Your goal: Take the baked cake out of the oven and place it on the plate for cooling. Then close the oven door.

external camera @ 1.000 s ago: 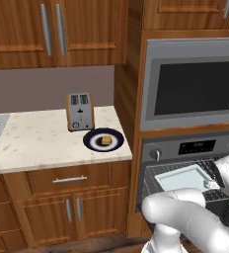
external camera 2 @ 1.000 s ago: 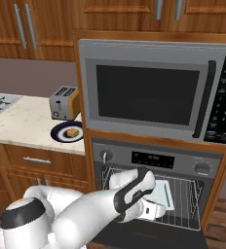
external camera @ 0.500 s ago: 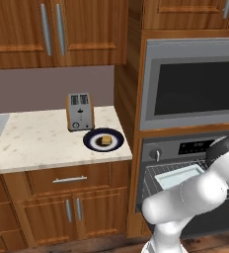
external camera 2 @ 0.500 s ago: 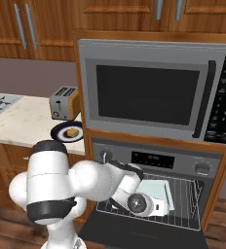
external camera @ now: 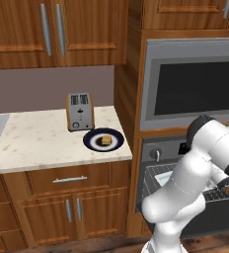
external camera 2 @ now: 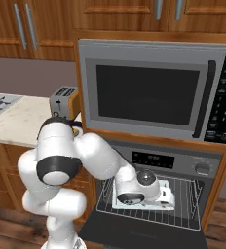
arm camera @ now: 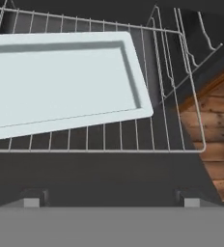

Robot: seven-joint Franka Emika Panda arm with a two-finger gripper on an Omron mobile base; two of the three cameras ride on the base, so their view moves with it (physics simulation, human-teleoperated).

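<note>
The baked cake (external camera: 105,140), a small tan square, rests on the plate (external camera: 93,143) with the navy rim on the counter beside the toaster. My gripper (arm camera: 111,199) is open with nothing between its fingertips (arm camera: 34,198). It looks down on the wire rack (arm camera: 133,137) of the oven (external camera 2: 176,159), just in front of the pale baking tray (arm camera: 61,82), which holds nothing. The oven door (external camera 2: 144,236) hangs open, folded down below the rack. My arm covers much of the oven front in the left base view.
A silver toaster (external camera: 80,111) stands at the back of the marble counter (external camera: 32,143). The microwave (external camera 2: 149,92) sits right above the oven, whose knob (external camera 2: 201,168) is at the panel's right end. Wooden floor (arm camera: 220,144) shows to the right of the rack.
The arm has swung from a low, stretched pose to one with the elbow raised high. The hand stays at the oven opening, still open. Cake and plate have not moved.
</note>
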